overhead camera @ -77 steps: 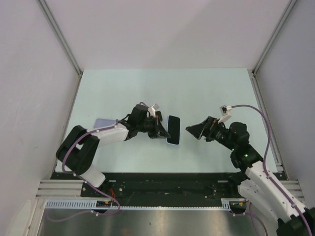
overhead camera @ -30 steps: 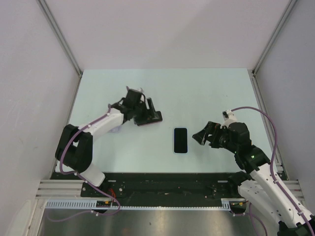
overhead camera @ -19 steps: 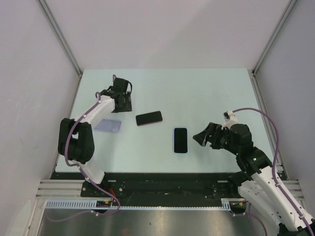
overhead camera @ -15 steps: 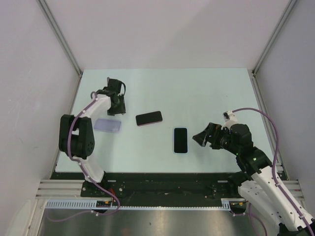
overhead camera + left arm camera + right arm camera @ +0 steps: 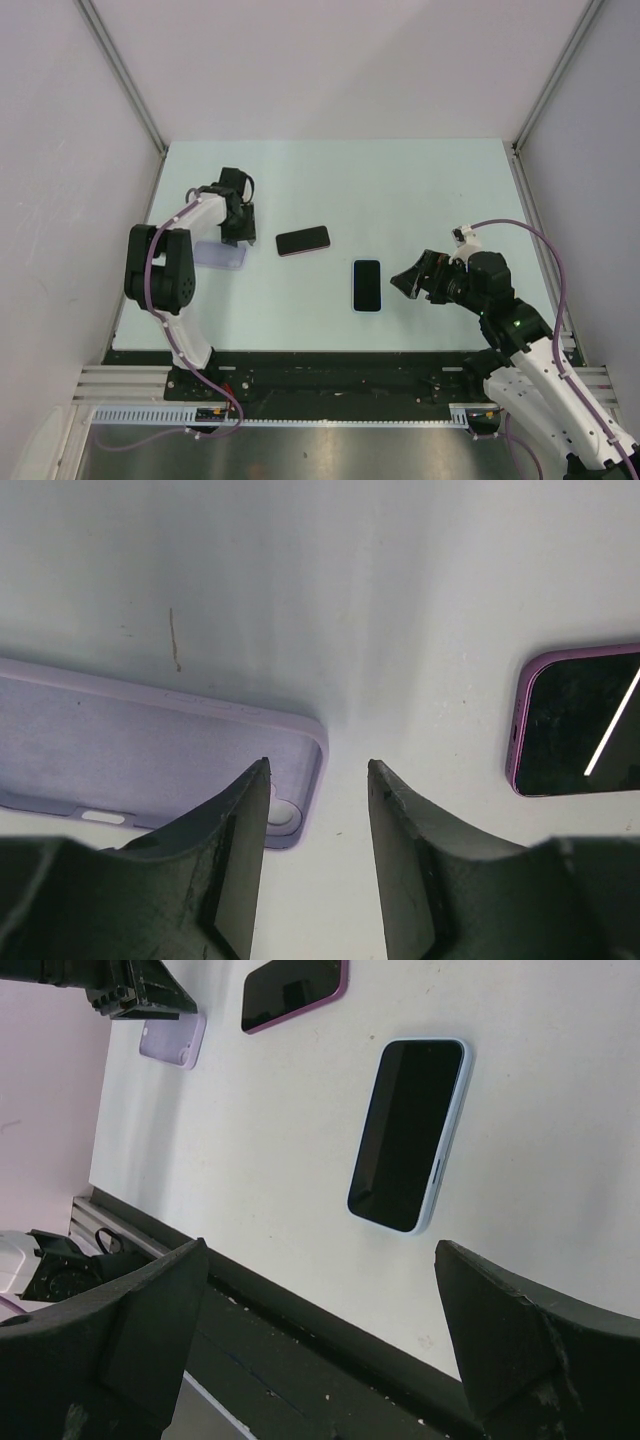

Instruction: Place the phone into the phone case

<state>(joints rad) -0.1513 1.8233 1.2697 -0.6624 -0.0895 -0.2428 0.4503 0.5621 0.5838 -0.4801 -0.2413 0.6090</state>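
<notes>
Part of case (image 5: 150, 730) behind left tool (image 5: 318, 768)

Pale green table (image 5: 420, 190) sat between white walls (image 5: 330, 60), black rail (image 5: 330, 385) ran along its near edge, metal posts (image 5: 123, 78) rose at far corners.

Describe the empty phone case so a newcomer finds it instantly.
Look at the table's left side, where the left gripper hovers. The phone case lies flat under it. It is a lavender, screenless shell with a camera cutout; the purple-rimmed phone and blue-rimmed phone show black screens.

Lilac case (image 5: 130, 720), purple-edged black phone (image 5: 580, 725), pale-blue-edged black phone (image 5: 410, 1132).
</notes>
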